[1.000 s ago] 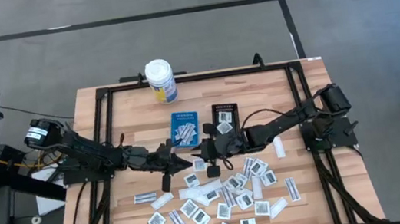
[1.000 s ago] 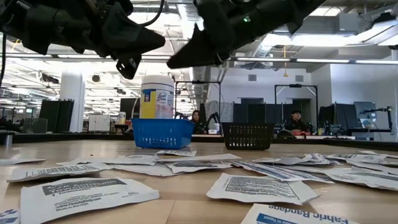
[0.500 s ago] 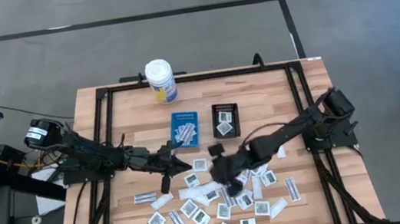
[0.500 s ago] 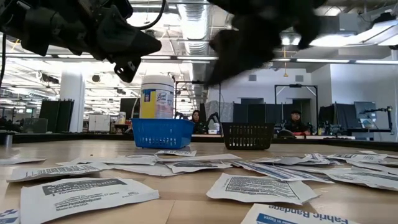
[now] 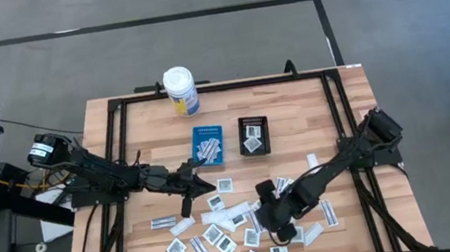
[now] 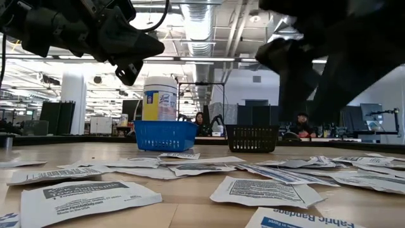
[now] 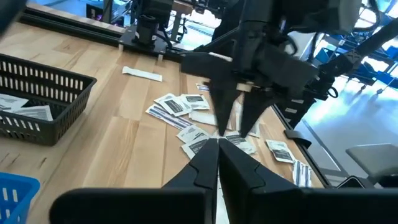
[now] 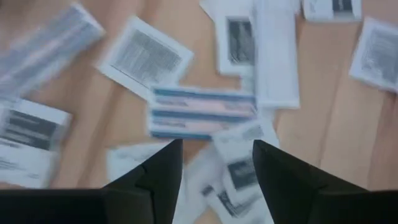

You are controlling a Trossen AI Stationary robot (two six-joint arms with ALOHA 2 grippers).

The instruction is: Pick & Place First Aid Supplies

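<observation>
The first aid supplies (image 5: 221, 231) are small white paper packets strewn flat over the near half of the wooden table. My right gripper (image 5: 265, 215) hangs open over the heap, pointing steeply down. In its wrist view its fingers (image 8: 214, 152) stand either side of packets (image 8: 236, 171) below, next to a blue and pink striped one (image 8: 202, 112), touching none. My left gripper (image 5: 202, 181) hovers level and shut above the table, left of the heap, and I see nothing between its fingers (image 7: 217, 149).
A blue tray (image 5: 208, 146) and a black tray (image 5: 252, 135) sit at mid-table, each with a few packets inside. A white bottle with a yellow label (image 5: 180, 90) stands at the far edge. A black frame (image 5: 113, 132) borders the table. People sit in the room beyond.
My right gripper has swung from beside the black tray toward the table's near edge, over the packet heap. It has tipped from near level to steeply downward and has opened.
</observation>
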